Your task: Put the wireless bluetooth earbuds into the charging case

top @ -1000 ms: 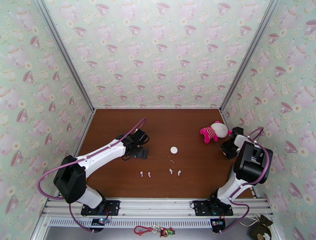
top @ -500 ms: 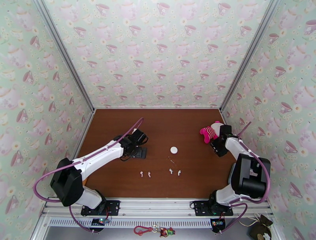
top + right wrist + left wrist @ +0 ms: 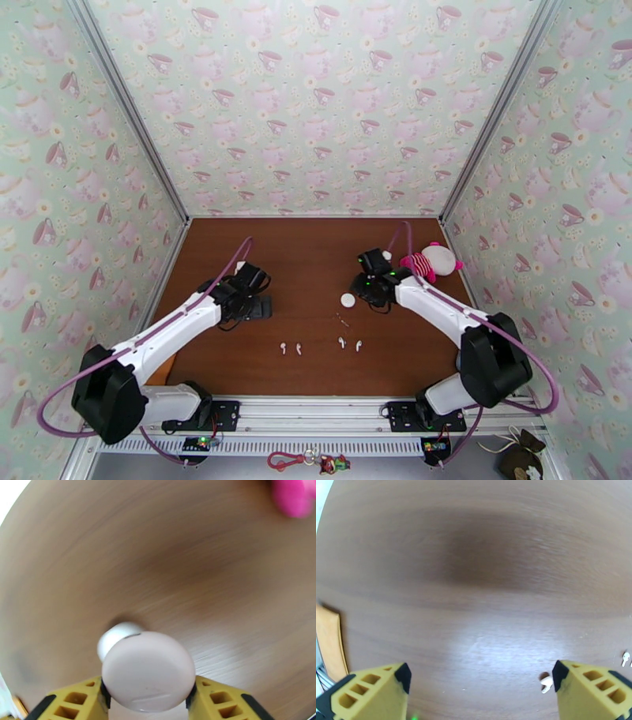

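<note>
Several tiny white earbuds lie in a row near the front: one pair on the left, the other pair on the right. A round white charging case rests on the table behind the right pair. My right gripper hovers just right of it, shut on a second round white case; the table case shows behind the held one. My left gripper is open and empty behind the left pair. Between its spread yellow fingers is bare table, with one earbud by the right finger.
A pink and white plush toy lies at the table's right edge, behind the right arm. A small brown scrap sits between the table case and the right earbud pair. Patterned walls close in three sides.
The right arm has swung from the right edge by the plush to the table's middle, carrying its case up beside the case on the table. The left gripper has drifted left.
</note>
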You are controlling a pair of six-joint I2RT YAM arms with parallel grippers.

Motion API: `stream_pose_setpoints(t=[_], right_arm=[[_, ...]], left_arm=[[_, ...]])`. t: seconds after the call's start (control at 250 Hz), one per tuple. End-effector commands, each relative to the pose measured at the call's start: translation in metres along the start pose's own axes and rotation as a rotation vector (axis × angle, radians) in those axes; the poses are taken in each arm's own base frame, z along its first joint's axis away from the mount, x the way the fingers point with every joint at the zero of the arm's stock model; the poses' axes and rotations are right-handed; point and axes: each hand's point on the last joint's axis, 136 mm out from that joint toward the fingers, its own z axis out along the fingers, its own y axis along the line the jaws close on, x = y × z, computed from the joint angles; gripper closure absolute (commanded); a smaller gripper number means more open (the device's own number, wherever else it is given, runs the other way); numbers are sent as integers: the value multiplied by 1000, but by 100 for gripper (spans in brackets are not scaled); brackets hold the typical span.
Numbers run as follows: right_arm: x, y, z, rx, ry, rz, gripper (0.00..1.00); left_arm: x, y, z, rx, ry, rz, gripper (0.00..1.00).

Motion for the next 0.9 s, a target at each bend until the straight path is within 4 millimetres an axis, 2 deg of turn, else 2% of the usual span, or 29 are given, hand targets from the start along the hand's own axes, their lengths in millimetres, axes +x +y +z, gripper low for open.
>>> stream_pose_setpoints(t=[0.0, 0.088, 0.156, 0.284, 0.384, 0.64, 0.892], right_arm=[[21, 62, 4, -78, 1, -68, 47], [52, 105, 15, -116, 49, -152, 47], [78, 125, 31, -121, 93, -197, 47], [106, 146, 58, -120, 155, -225, 47], [114, 151, 70, -112, 173, -230, 47], [119, 153, 83, -84, 183, -257, 44], [118, 157, 75, -100, 182, -274, 37]], left_arm=[[5, 15, -5, 18, 7, -100, 0], [6, 28, -7, 21, -3, -151, 0], [7, 34, -7, 25, -1, -176, 0], [8, 41, -8, 22, 2, -203, 0], [9, 43, -8, 17, 2, -208, 0], [10, 42, -3, 22, 21, -217, 0], [10, 38, 2, 31, 43, -213, 0]])
